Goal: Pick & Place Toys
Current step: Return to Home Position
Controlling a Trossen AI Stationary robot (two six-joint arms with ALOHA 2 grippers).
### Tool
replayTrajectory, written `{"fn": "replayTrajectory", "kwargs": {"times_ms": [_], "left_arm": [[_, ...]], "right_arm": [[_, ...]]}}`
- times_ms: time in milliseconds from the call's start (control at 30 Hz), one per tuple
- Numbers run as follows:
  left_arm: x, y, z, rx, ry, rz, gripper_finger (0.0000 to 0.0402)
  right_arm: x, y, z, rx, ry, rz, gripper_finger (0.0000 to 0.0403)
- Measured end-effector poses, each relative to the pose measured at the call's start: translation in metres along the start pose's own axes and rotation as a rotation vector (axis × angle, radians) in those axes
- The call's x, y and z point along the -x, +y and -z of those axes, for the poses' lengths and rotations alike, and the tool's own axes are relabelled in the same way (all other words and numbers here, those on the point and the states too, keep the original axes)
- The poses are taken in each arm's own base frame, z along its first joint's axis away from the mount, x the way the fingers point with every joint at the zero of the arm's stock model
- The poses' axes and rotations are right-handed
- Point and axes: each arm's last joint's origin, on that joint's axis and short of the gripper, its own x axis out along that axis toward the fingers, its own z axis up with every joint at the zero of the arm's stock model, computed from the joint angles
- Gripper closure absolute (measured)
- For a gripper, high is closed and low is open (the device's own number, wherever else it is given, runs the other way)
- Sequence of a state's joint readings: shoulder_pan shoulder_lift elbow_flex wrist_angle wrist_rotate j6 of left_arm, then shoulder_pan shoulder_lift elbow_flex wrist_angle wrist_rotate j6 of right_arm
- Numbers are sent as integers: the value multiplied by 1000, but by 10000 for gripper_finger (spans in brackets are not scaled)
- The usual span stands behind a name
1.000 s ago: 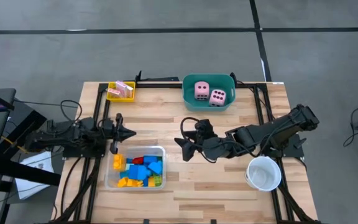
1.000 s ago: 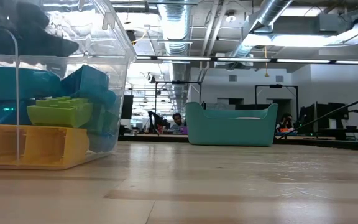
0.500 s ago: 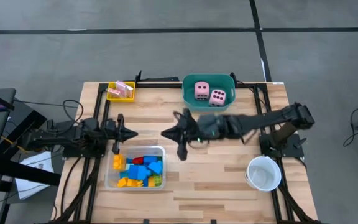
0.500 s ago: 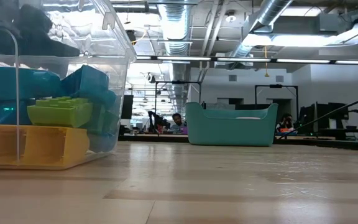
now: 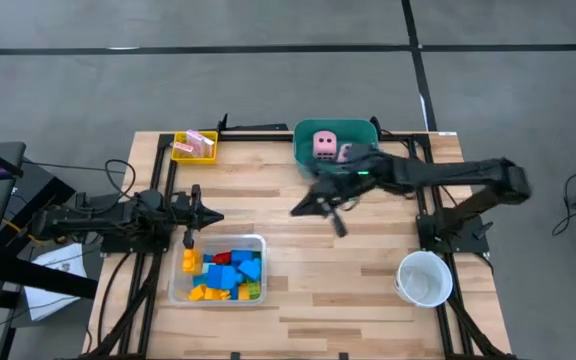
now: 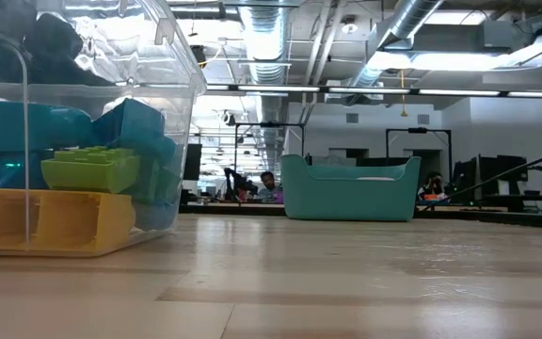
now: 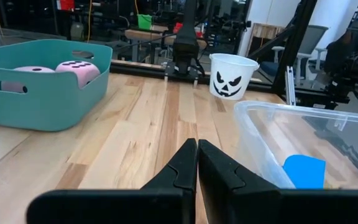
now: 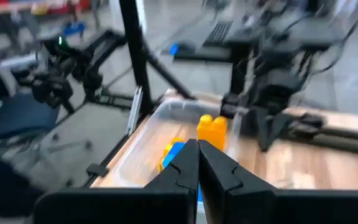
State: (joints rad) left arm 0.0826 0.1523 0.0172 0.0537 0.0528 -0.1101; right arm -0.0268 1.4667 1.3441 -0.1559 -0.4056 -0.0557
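Several blue, yellow, red and green blocks (image 5: 223, 270) lie in the clear tray (image 5: 260, 240) near the table's front left. Two pink dice (image 5: 325, 145) sit in the teal tub (image 5: 303, 160) at the far edge; my right arm partly covers one die. Pink-white cards (image 5: 200, 141) lie in the yellow tray (image 5: 182, 152) at the far left. My right gripper (image 5: 303, 207) hangs shut and empty above bare table, just in front of the tub. My left gripper (image 5: 206, 213) is shut and level at the table's left, behind the clear tray.
A white cup (image 5: 425, 277) with a pumpkin face (image 7: 232, 76) stands at the near right. The wooden table (image 5: 368, 300) shows bare boards in the middle and along the front. Black frame rails (image 5: 258, 128) run along the far and side edges.
My right gripper has shut with nothing in it, rolled about its own axis and swung from the middle of the table toward the far edge, so the arm now reaches across the near side of the teal tub. The toys have kept their places.
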Motion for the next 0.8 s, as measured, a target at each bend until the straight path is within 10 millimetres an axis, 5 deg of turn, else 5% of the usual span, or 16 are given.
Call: {"fn": "replayTrajectory", "kwargs": {"times_ms": [367, 567, 800], "left_arm": [[-1, 0, 0, 0, 3, 0, 394], [-1, 0, 0, 0, 0, 0, 394], [-1, 0, -1, 0, -5, 1, 394]], "right_arm": [[98, 40, 128, -70, -300, 279, 402], [123, 53, 183, -109, -359, 290, 403], [138, 63, 225, -9, -377, 300, 403]]}}
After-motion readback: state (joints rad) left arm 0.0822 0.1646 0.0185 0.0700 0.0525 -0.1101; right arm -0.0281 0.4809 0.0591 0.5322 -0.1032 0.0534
